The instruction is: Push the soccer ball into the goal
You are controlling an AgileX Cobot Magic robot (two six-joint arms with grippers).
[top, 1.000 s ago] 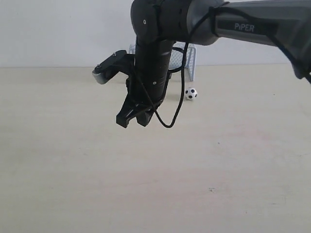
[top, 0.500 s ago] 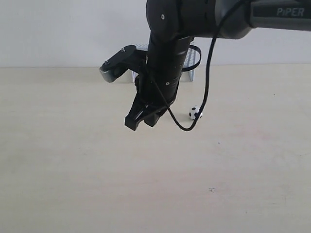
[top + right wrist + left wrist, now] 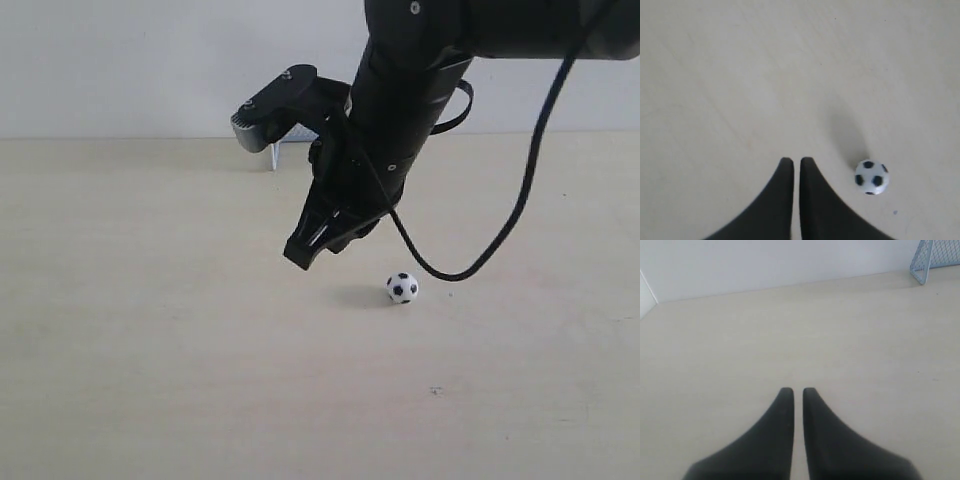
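Right gripper [image 3: 318,245] fingers pressed together, empty, hovering over table [image 3: 150,350]. Soccer ball [image 3: 402,288] on table beside tip, well apart from goal [image 3: 939,254]. Left gripper [image 3: 793,390] likewise closed. My worry: off-centre nudge sends ball sideways, past goal mouth.

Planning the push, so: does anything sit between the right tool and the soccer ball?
Nothing visible does. In the right wrist view the soccer ball lies beside the right tool, only table between them. In the exterior view the arm hides most of the goal.
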